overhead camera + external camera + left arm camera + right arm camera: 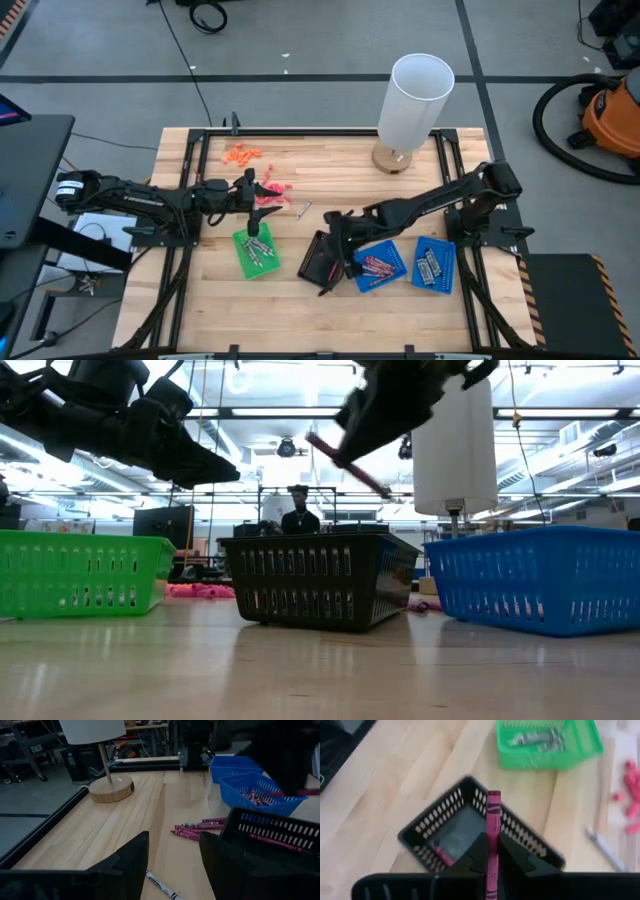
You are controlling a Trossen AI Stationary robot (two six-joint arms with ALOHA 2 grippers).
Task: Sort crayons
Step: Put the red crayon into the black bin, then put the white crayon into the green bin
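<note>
My right gripper (492,842) is shut on a pink crayon (493,815) and hangs above the black tray (470,827), which holds another pink crayon (441,855). In the high view this gripper (340,238) is at the table's middle. The green tray (547,742) holds grey crayons (535,739). My left gripper (172,865) stands open and level above the table, near the green tray (256,252). A lone grey crayon (161,885) lies on the table below the left gripper, and loose pink crayons (197,827) lie beyond it. My right gripper pinches the pink crayon's middle (493,836) between its two fingers. The crayon lies across the fingers, and its ends stick out to either side of them. The fingers slant down from the table's right. The crayon (345,458) is tilted and lifted clear above the black tray.
Two blue trays (380,265) (433,265) stand right of the black tray, one with pink crayons and one with grey. A white lamp (410,105) on a wooden base stands at the far side. Orange bits (242,153) and red bits (272,190) lie at the far left.
</note>
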